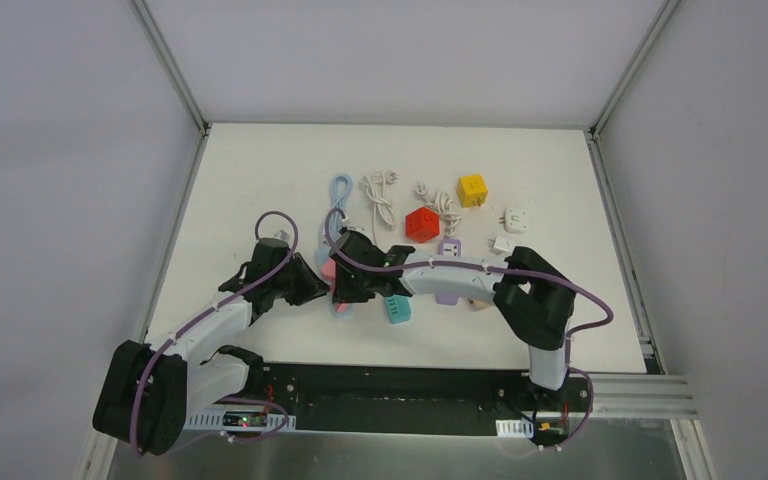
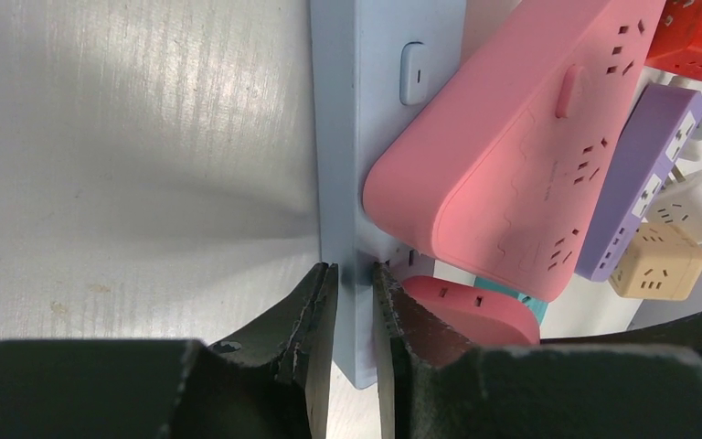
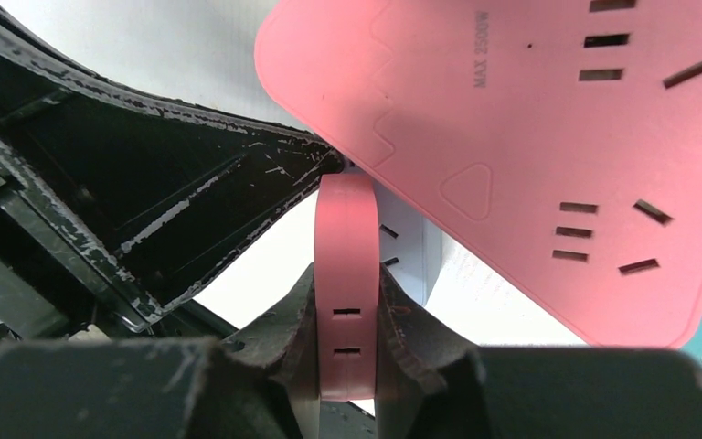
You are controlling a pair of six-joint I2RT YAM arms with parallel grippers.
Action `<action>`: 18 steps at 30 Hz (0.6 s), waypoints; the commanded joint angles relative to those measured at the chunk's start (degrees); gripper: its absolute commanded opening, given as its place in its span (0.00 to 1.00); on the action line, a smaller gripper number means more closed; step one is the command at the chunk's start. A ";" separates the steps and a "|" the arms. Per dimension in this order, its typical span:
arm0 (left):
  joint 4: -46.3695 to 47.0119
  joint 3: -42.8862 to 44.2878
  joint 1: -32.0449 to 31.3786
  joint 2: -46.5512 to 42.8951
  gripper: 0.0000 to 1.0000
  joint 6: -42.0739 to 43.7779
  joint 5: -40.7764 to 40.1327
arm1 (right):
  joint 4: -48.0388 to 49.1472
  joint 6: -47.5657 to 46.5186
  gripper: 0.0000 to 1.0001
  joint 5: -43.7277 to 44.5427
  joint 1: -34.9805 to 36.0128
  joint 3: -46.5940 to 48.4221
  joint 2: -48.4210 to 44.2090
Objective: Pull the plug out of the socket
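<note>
The socket is a pale blue power strip (image 2: 366, 137) lying on the table. My left gripper (image 2: 355, 274) is shut on its near end, one finger on each side. The plug is a pink rounded adapter (image 3: 347, 274) that stands against the strip's face, and my right gripper (image 3: 347, 315) is shut on its two flat sides. In the left wrist view the plug (image 2: 462, 306) sits just right of my fingers. A larger pink power strip (image 2: 512, 155) lies tilted over the blue one. From above, both grippers (image 1: 318, 285) (image 1: 345, 290) meet at the table's middle and hide the blue strip.
A purple strip (image 1: 448, 270), a teal block (image 1: 397, 310), a red cube (image 1: 421, 225), a yellow cube (image 1: 472, 190), white adapters (image 1: 515, 217) and coiled cables (image 1: 380, 195) lie behind and to the right. A beige cube socket (image 2: 658, 261) sits near the purple strip.
</note>
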 commanded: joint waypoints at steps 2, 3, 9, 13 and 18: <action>-8.74 -3.88 -0.01 1.83 0.20 2.03 -5.86 | 9.79 3.10 0.00 -1.04 -1.64 -2.47 -8.43; -8.78 -3.89 -0.06 1.92 0.20 2.02 -5.84 | 11.77 3.82 0.00 -2.51 -2.33 -4.16 -9.03; -8.96 -3.86 -0.02 1.98 0.20 2.02 -5.79 | 14.57 6.12 0.00 -5.98 -3.27 -5.95 -8.05; -9.13 -3.84 -0.07 1.81 0.20 2.11 -5.74 | 14.61 6.29 0.00 -5.43 -3.29 -6.39 -8.69; -9.46 -3.49 -0.06 1.05 0.21 2.24 -4.89 | 14.46 5.41 0.00 -3.63 -4.26 -9.08 -14.20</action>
